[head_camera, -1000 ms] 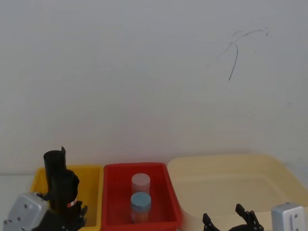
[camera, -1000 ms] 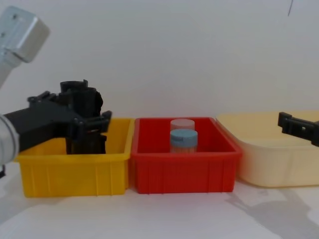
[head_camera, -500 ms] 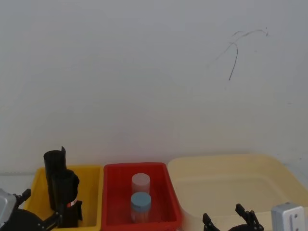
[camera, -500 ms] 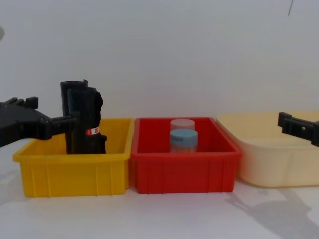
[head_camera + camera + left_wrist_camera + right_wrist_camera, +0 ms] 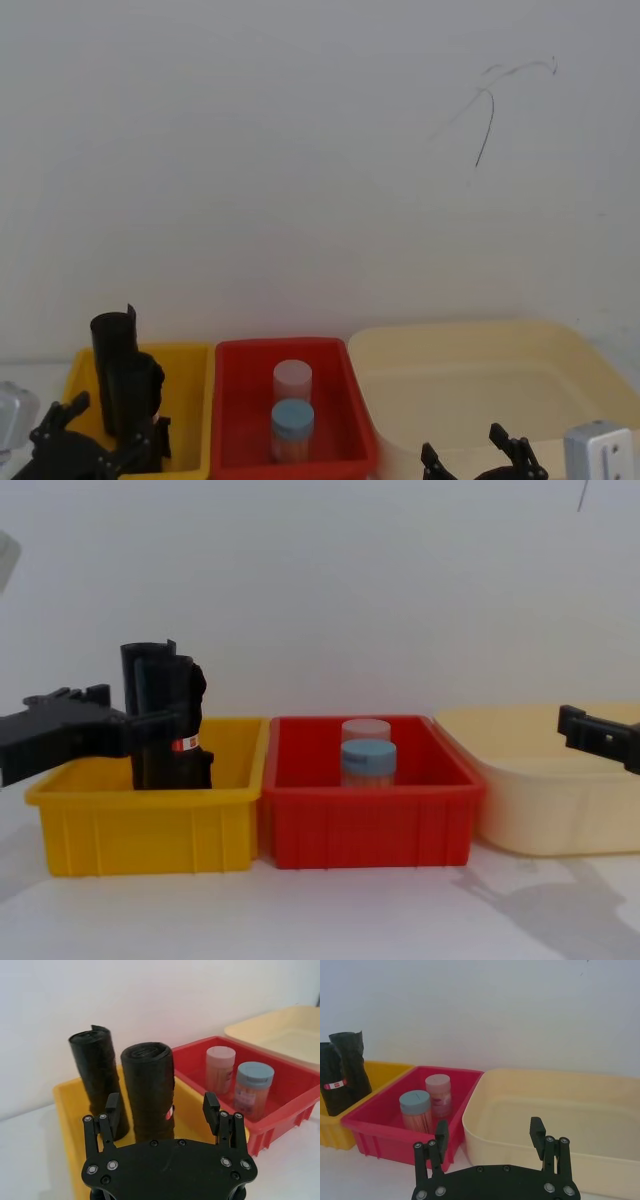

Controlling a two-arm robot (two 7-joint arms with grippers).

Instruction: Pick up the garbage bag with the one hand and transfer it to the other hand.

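Aim matters most here: the left gripper (image 5: 161,1107) hangs at the left side of the yellow bin (image 5: 140,830), pointing into it, with its claw spread wide and nothing in it. Inside that bin the garbage bag (image 5: 149,1091), the roll with the red-and-white label, stands upright. In the wrist view it is framed between the two fingers, and neither seems to touch it. A plain black roll (image 5: 97,1077) stands just beside it in the same bin, towards the back left, close enough to get snagged.

To do the pickup well, I would ease forward until the fingers straddle the labelled roll alone, keeping the left finger clear of the plain roll. Closing around the middle, near the label, should hold it steady. It also leaves the top free for the handover. The film looks crinkly and soft, so a firm but slow squeeze seems wise. A straight lift should then clear the wall of the yellow bin.

The right gripper (image 5: 489,1132) waits well to the right of the yellow bin, beyond the red bin (image 5: 365,830), its claw also wide and empty.
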